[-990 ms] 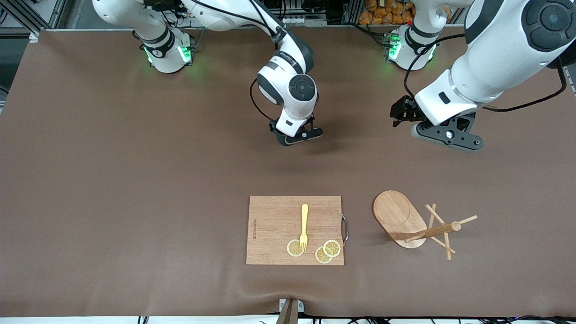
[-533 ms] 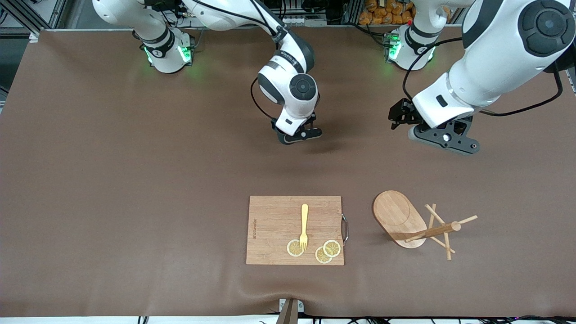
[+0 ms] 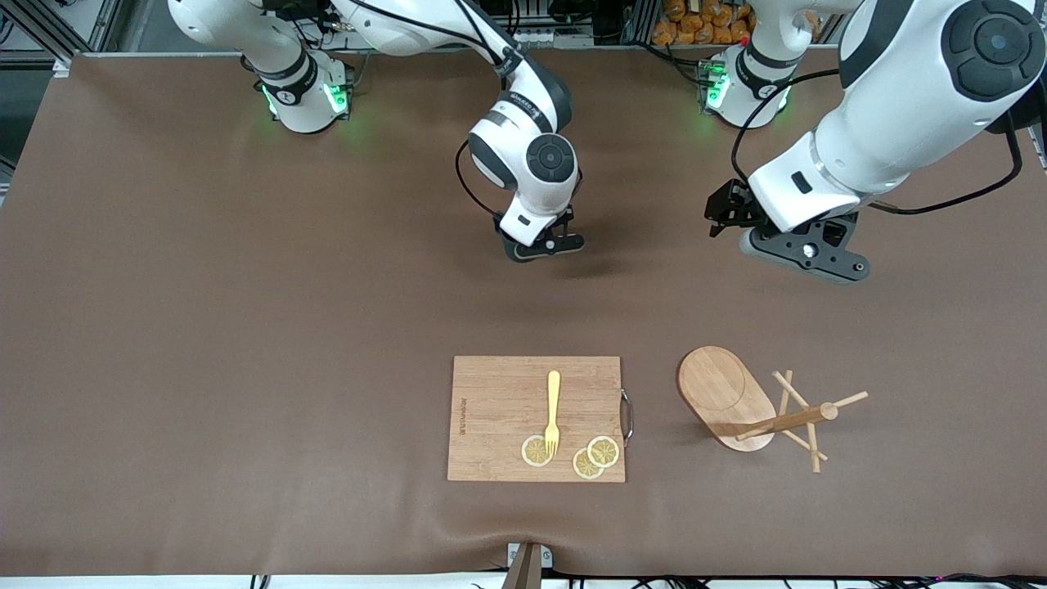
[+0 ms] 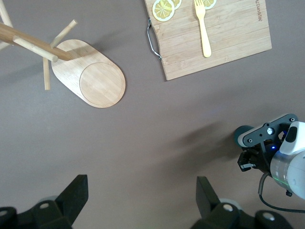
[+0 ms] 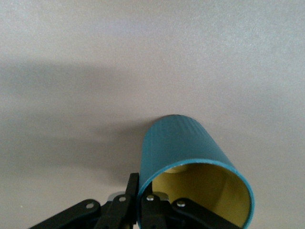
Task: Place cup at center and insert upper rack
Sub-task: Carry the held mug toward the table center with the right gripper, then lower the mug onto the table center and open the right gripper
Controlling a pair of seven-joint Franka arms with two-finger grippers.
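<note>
- While clamped on the cup [image 5: 190, 157] rim, right hand [image 3: 544, 245] low over counter [image 3: 245, 327] centre.
- Mug tree [image 3: 765, 409] tipped over near the counter's front edge, pole pointing toward the left arm's end.
- Left hand [image 3: 806, 254] spread, empty, above it; nearer arm.
- Barely shifted since earlier.

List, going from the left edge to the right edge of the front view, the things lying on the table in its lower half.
Cutting board → fork → lemon slices → mug tree, lying toppled.
</note>
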